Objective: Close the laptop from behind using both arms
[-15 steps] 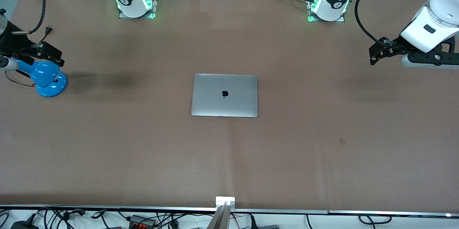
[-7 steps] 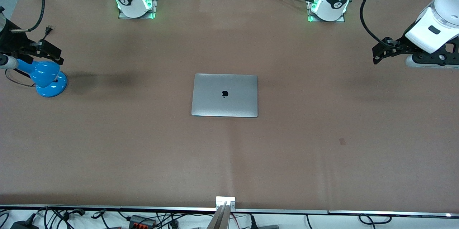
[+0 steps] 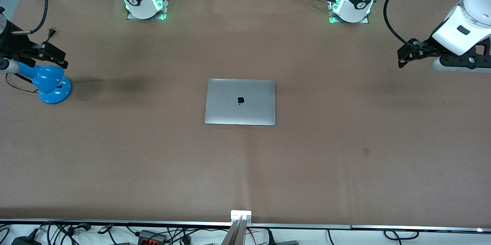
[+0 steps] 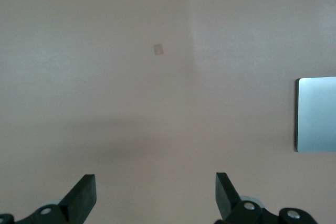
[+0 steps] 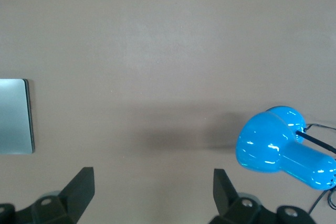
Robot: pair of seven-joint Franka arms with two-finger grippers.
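The laptop (image 3: 240, 102) lay shut and flat at mid-desk (image 3: 153, 160), lid logo up. The blue desk lamp (image 3: 48, 82) stood at the right arm's end. The right claw (image 3: 53, 58) hung above that lamp, fingers spread wide and empty. The left claw (image 3: 406, 54) hung over bare desk at the left arm's end, likewise wide and empty.

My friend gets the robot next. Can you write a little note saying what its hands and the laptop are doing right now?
Left hand: open, holding nothing, up over the table's left-arm end.
Right hand: open, holding nothing, above the blue lamp at the right-arm end.
Laptop: flat in the middle of the table, lid down, logo up, touched by neither hand.
Done: laptop is closed.
Left: nothing visible.
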